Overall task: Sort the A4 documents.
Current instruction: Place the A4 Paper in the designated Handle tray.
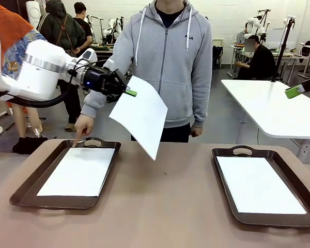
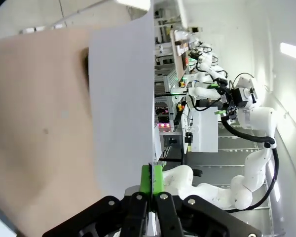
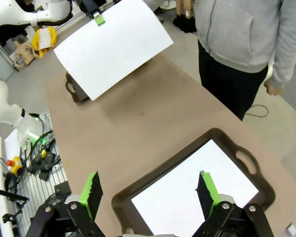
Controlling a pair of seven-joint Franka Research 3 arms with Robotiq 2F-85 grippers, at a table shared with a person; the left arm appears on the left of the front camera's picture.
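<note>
Across the tan table point(image 1: 160, 206), two dark brown handled trays sit well apart, the left tray point(image 1: 26, 192) and the right tray point(image 1: 227, 201), each with a white A4 sheet lying flat inside: the left sheet point(image 1: 77, 171) and the right sheet point(image 1: 258, 186). A person in a grey hoodie point(image 1: 165, 67) stands at the far edge, one hand point(image 1: 83, 125) pointing a finger down at the far rim of the left tray. A third A4 sheet, the held sheet point(image 1: 140, 114), hangs in the air above the table between the trays, nearer the left one, tilted and slightly bowed. The left gripper point(image 1: 128, 92) has its green pads clamped tight near the middle of that sheet's upper edge; the left wrist view shows the paper edge running up from between the closed pads. The right gripper point(image 3: 148, 191) hovers above the right tray with its jaws spread wide and nothing between them. Paper like this looks very light, thin and floppy; pinched at a corner it will likely droop and swing, so an edge or corner pinch suits it, and a flat sheet would be hard to lift off a tray floor. Small chest lettering on the hoodie appears to read "FILA".
</note>
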